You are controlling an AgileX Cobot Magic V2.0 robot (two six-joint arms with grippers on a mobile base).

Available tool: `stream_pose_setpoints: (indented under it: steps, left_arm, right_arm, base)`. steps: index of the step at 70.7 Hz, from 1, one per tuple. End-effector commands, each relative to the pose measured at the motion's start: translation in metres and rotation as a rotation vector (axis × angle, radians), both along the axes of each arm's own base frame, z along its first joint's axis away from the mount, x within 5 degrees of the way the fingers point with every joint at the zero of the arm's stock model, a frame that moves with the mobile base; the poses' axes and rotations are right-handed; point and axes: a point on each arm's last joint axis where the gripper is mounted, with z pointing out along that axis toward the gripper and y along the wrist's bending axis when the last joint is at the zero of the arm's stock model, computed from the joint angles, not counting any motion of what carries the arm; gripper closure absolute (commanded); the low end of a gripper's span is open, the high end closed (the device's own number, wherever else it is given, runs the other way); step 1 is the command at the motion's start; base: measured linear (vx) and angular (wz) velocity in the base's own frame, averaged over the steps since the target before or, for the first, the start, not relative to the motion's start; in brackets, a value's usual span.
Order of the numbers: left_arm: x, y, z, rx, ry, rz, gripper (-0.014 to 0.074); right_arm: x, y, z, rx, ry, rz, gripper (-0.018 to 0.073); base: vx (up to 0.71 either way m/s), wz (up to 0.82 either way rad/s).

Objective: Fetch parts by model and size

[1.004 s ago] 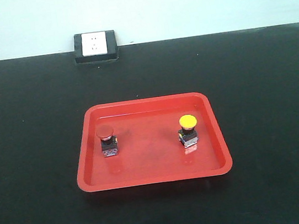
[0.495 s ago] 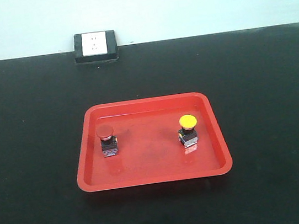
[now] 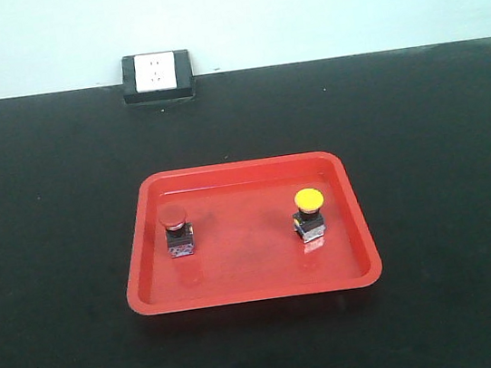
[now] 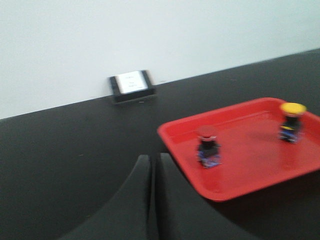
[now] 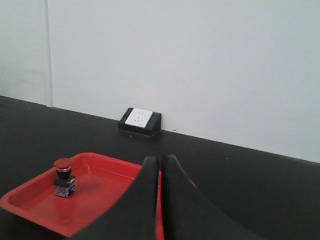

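Two push-button parts stand upright in a red tray (image 3: 150, 289). The red-capped part (image 3: 175, 231) is at the tray's left, also seen as the red-capped part (image 4: 207, 146) and the red-capped part (image 5: 63, 178). The yellow-capped part (image 3: 309, 214) is at the tray's right, and shows as the yellow-capped part (image 4: 291, 122). My left gripper (image 4: 151, 161) is shut and empty, over the black table just left of the tray (image 4: 250, 175). My right gripper (image 5: 161, 162) is shut and empty, in front of the tray's (image 5: 30, 202) right end, hiding the yellow-capped part. Neither gripper appears in the front view.
A black-framed white wall socket box (image 3: 155, 75) sits at the back edge of the black tabletop (image 3: 40, 222), against a pale wall. The socket box (image 4: 131, 85) and the socket box (image 5: 140, 120) also show in both wrist views.
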Motion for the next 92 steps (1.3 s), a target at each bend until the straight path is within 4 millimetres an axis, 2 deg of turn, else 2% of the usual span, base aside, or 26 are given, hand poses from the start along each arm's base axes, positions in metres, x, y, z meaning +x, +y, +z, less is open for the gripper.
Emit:
stream_pose_setpoints:
  steps: [1,10,24,58,70,92]
  left_arm:
    - [0.006,0.001,0.001,-0.04,-0.106,0.072,0.0603]
    - [0.017,0.003,-0.024,-0.067,-0.13,0.14,0.0603]
    - [0.025,0.003,-0.056,-0.1,-0.194,0.15,0.0603]
    - [0.025,0.006,-0.055,-0.11,-0.197,0.2,0.0603]
    - [0.025,0.006,-0.055,-0.2,-0.185,0.199,0.0603]
    - [0.025,0.006,-0.055,-0.207,-0.183,0.2,0.0603]
  right_arm:
    - [-0.004,-0.002,0.014,0.024,-0.094,-0.009,0.0569]
    - [-0.004,-0.002,0.014,0.024,-0.094,-0.009,0.0569]
    - [-0.004,-0.002,0.014,0.024,-0.094,-0.009,0.0569]
    - [-0.004,-0.002,0.014,0.025,-0.094,-0.009,0.0569]
    - [-0.004,-0.002,0.014,0.025,-0.094,-0.009,0.0569]
    - [-0.004,-0.002,0.014,0.025,-0.094,-0.009,0.0569]
  base:
    - [0.0,0.0]
    - [0.0,0.0]
    - [0.0,0.0]
    - [0.0,0.0]
    - [0.0,0.0]
    - [0.0,0.0]
